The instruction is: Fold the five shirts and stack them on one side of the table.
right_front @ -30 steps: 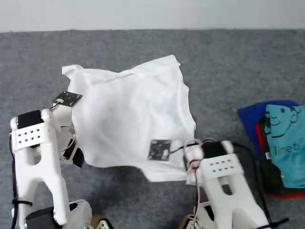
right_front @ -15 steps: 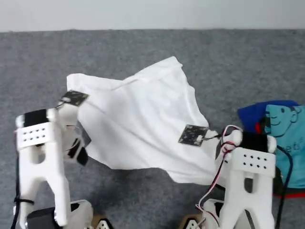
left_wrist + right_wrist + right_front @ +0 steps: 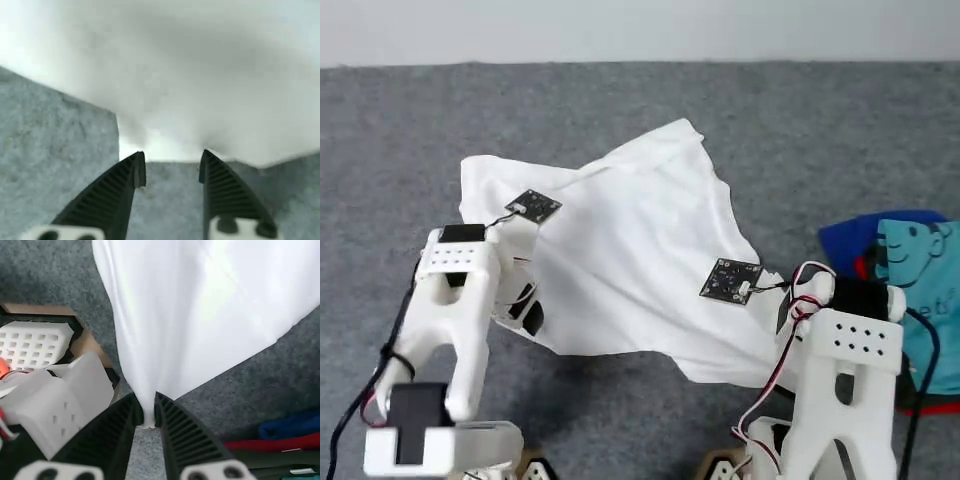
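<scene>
A white shirt lies loosely spread on the grey table, bunched toward its near right corner. My right gripper is shut on that corner of the shirt and holds it slightly raised beside the right arm. My left gripper stands open just short of the shirt's near left edge, with bare table between its fingers. From above, the left arm sits at the shirt's left side.
A stack of folded shirts, blue, red and teal, lies at the table's right edge close to the right arm. White arm base parts stand near the front edge. Bare grey surface stretches along the back and far left.
The right gripper pulled the shirt's near corner rightward, stretching the cloth, then held still. The left arm swung inward to the right, over the shirt's left edge.
</scene>
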`<state>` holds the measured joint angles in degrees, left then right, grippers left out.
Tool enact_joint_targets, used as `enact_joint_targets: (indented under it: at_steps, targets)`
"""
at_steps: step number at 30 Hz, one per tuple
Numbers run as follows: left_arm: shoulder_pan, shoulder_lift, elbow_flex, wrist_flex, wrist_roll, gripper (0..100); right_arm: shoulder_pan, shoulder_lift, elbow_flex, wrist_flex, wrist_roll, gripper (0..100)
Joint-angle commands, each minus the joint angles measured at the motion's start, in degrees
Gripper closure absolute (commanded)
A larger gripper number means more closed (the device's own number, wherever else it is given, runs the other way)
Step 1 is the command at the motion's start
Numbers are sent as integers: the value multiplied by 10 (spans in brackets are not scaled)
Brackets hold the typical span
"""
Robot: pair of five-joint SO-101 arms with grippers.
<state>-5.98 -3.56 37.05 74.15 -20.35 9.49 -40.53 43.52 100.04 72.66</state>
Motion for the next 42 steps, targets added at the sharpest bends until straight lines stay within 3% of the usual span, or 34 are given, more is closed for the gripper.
enact_joint_targets:
  at_steps: [1,6,14,22,32,35,39,42]
  targets:
    - [-31,25,-35,-15,14,826,6,-12,-18,15,3,988]
    - [-68,47,-51,-15,13,826,3,-12,-18,15,3,988]
    - [-69,50,-46,-18,-6,830,3,-12,-18,15,3,988]
    - [-68,51,-22,-84,-24,976,3,-12,-18,15,3,988]
    - [-68,46,12,-85,-20,985,3,-12,-18,15,3,988]
    - [-72,40,-27,-47,15,951,3,-12,-18,15,3,988]
    - [-74,28,-113,33,47,833,3,-12,-18,15,3,988]
    - [-67,30,-129,64,47,812,3,-12,-18,15,3,988]
